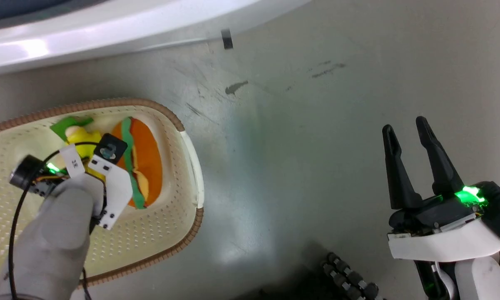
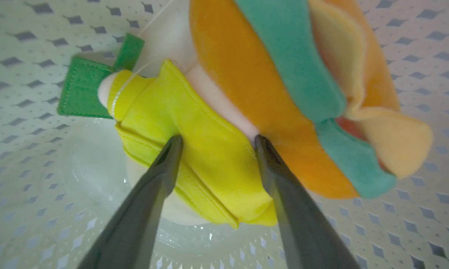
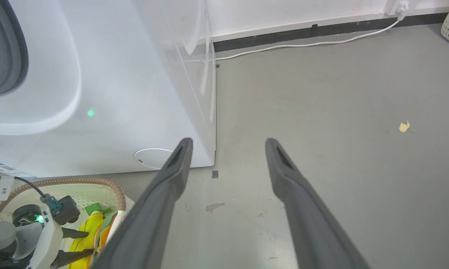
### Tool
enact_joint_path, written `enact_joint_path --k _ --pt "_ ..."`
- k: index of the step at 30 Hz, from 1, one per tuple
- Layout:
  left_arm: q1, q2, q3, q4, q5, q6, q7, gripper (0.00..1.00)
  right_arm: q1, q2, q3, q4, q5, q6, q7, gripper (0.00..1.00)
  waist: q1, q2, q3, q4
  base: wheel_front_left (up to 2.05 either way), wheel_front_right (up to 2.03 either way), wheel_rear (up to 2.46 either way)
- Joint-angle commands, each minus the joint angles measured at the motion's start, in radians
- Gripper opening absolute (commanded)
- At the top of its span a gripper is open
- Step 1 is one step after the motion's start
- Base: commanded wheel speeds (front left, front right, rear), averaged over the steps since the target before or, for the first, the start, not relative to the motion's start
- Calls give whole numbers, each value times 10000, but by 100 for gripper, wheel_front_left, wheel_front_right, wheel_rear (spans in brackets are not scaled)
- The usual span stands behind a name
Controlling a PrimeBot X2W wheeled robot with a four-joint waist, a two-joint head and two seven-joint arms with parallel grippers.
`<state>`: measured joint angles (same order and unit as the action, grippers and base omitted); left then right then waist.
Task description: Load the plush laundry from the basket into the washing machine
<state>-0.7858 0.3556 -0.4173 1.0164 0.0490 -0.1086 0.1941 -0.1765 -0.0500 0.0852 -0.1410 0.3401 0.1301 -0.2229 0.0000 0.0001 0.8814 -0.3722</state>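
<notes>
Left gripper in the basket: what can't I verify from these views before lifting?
Grip: left wrist view, left gripper fingertips end in the yellow fabric of the figure; pinch unclear.
Rest of the figure: left wrist view, behind the burger.
Opening of the washing machine: cut off by right wrist view's left edge.

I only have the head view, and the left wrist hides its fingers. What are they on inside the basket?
Observer: In the left wrist view the left gripper is open, its fingers straddling the yellow-clad plush figure.
Operator: Is the burger in the way?
Observer: The orange burger lies against the figure, beside one finger.
Operator: And the washer's opening?
Observer: The right wrist view shows the washing machine with its grey gasket at upper left.
</notes>
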Motion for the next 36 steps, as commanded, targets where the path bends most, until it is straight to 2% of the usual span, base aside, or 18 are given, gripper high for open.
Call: enact_joint_path --k 1,5,6,7,8,13,18,23,24,28,29,36 --pt "-327 131 -259 391 116 -62 60 100 -200 -2 46 -89 174 5 -103 100 0 -1 281 -152 0 0 0" --pt "-697 171 -543 840 162 -32 116 100 -285 -2 93 -126 343 6 -187 100 0 -1 601 -295 0 0 0" --pt "-782 167 -577 964 134 -11 146 55 -310 -2 104 -133 391 6 -208 100 0 -1 673 -332 0 0 0" --pt "-859 164 -596 1092 88 -6 171 16 -339 -2 115 -134 437 6 -228 100 0 -1 740 -374 0 0 0" --pt "-932 169 -621 1216 46 -13 187 0 -372 -2 123 -129 480 6 -249 100 0 -1 802 -416 0 0 0" --pt "-1194 412 -691 1802 -184 67 23 0 -666 -2 223 -47 722 6 -353 100 0 -1 984 -740 0 0 0" --pt "-948 617 -586 2029 -435 290 -336 0 -954 -2 377 43 927 6 -389 100 0 -1 663 -1087 0 0 0" --pt "-459 258 -480 1949 -758 406 -970 0 -996 -2 148 241 690 6 -389 100 0 -1 -430 -680 0 0 0" --pt "-229 57 -463 1939 -884 394 -1263 0 -916 -2 -12 333 497 6 -389 100 0 -1 -981 -429 0 0 0" --pt "63 -306 -412 1886 -1107 354 -1746 0 -754 -2 -293 411 139 6 -389 100 0 -1 -1762 -16 0 0 0" --pt "270 -553 -376 1872 -1257 336 -2032 0 -622 -2 -458 466 -98 6 -389 100 0 -1 -2296 259 0 0 0" --pt "1025 -1286 -346 1806 -1679 159 -3001 0 -140 -2 -822 597 -701 6 -389 100 0 -1 -3799 1107 0 0 0"
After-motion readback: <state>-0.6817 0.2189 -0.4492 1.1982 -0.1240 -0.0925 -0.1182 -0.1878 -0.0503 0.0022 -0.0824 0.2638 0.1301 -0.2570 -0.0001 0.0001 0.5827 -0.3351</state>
